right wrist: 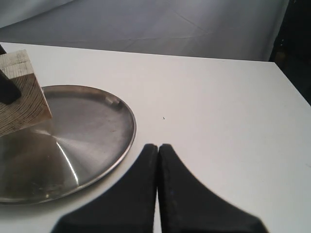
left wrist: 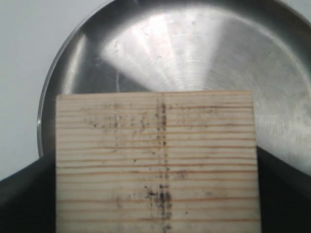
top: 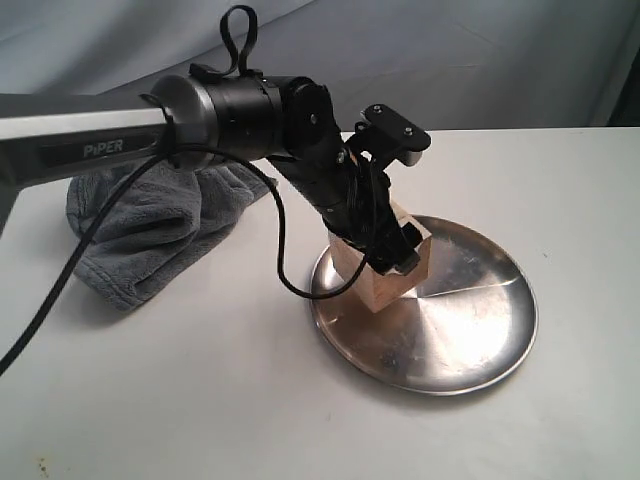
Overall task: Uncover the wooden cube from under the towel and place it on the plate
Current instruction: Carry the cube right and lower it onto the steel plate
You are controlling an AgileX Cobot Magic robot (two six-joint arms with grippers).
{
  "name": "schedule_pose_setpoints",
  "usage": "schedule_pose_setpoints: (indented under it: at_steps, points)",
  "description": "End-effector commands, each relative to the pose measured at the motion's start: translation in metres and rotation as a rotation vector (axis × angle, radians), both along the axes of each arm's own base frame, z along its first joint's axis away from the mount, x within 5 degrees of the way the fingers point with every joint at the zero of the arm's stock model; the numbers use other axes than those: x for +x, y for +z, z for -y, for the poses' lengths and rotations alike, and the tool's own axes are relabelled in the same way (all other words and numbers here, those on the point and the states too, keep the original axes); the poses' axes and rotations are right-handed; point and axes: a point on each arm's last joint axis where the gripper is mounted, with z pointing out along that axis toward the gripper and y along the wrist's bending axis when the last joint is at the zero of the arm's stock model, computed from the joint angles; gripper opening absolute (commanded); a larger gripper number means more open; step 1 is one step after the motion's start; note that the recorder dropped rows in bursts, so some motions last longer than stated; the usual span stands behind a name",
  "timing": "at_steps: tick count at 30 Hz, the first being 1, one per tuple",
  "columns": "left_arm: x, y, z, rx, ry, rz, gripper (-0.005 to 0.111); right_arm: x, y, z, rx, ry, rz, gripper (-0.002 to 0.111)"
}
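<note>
Wooden cube [top: 385, 288] is over the left part of the plate [top: 470, 330], gripped by the left jaws. They stand wide apart, with one dark finger [left wrist: 22, 204] pressed on each of two opposite sides of the block. In the left wrist view the grain lines run across the near face of the cube, and the shiny floor of the plate shows directly beyond it. The cube is tilted, with one corner pointing down toward the metal. I cannot tell if this corner touches the plate or hangs just above it.

The plate is a round steel dish and it lies on the white worktop [top: 200, 400], a little right of the middle in the exterior view. The towel [top: 150, 225] lies crumpled in a heap on the worktop, left of the plate and apart from it, partly behind the left arm [top: 230, 115]. A black cable [top: 283, 250] hangs from this arm in a loop, and its lowest bend passes in front of the left rim of the plate.

The right jaws are closed, tip against tip, and hold nothing. In the right wrist view they are well above the worktop, away from the plate.
</note>
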Motion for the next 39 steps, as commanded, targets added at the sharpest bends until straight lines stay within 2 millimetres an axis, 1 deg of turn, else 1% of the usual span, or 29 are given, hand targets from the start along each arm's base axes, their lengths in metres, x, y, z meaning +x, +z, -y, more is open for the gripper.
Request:
schedule_pose_setpoints:
  at_steps: [1, 13, 17, 19, 26, 28, 34, 37, 39]
  points:
    - [0.004, 0.007, 0.006, -0.019, 0.022, 0.008, 0.0, 0.0, 0.0, 0.0, -0.003, 0.002, 0.015, 0.0]
    - [0.003, 0.006, 0.011, -0.06, 0.021, -0.016, 0.0, 0.0, 0.0, 0.0, -0.003, 0.002, 0.015, 0.0]
    - [0.001, 0.006, 0.015, -0.094, -0.005, -0.036, 0.0, 0.0, 0.0, 0.0, -0.003, 0.002, 0.015, 0.0]
    - [0.0, 0.004, 0.017, -0.115, -0.014, -0.052, 0.0, 0.0, 0.0, 0.0, -0.003, 0.002, 0.015, 0.0]
    - [-0.003, -0.018, 0.025, -0.095, -0.027, -0.067, 0.0, 0.0, 0.0, 0.0, -0.003, 0.002, 0.015, 0.0]
    - [-0.005, -0.018, 0.029, -0.101, -0.033, -0.049, 0.0, 0.0, 0.0, 0.0, -0.003, 0.002, 0.015, 0.0]
    - [-0.003, -0.014, 0.032, -0.118, -0.027, -0.024, 0.0, 0.0, 0.0, 0.0, -0.003, 0.002, 0.015, 0.0]
    - [-0.002, -0.014, 0.032, -0.117, -0.031, -0.018, 0.004, 0.0, 0.0, 0.0, -0.003, 0.002, 0.015, 0.0]
    - [-0.002, -0.014, 0.031, -0.102, -0.041, -0.011, 0.013, 0.0, 0.0, 0.0, -0.003, 0.002, 0.015, 0.0]
